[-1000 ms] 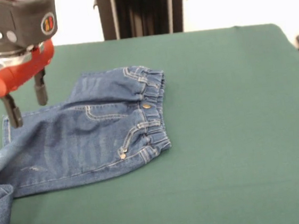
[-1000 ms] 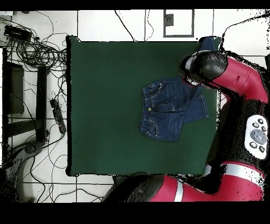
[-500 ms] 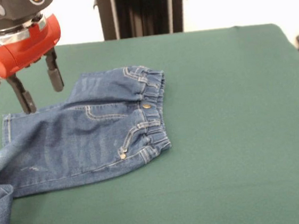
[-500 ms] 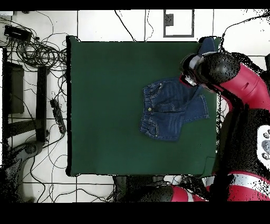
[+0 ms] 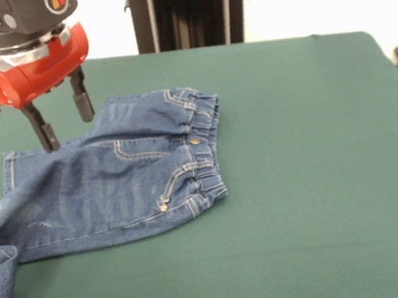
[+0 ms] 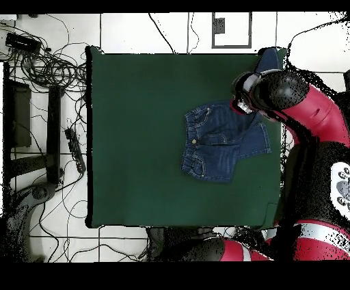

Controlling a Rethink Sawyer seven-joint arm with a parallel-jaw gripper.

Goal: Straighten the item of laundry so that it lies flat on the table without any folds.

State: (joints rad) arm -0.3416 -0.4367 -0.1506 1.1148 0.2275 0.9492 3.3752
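The small blue denim jeans lie on the dark green table, waistband toward the middle. One leg lies flat toward the left in the front view. The other leg runs out of the front view at the lower left corner. My gripper is open and empty, hovering well above the far left part of the jeans, by the flat leg. In the overhead view the jeans lie right of centre and my arm's head covers their upper right part.
The robot's black pedestal stands behind the table's far edge. In the overhead view cables and a power strip lie on the floor left of the table.
My gripper has moved right and toward the far side, staying above the left part of the jeans. It stayed open. The jeans have not moved.
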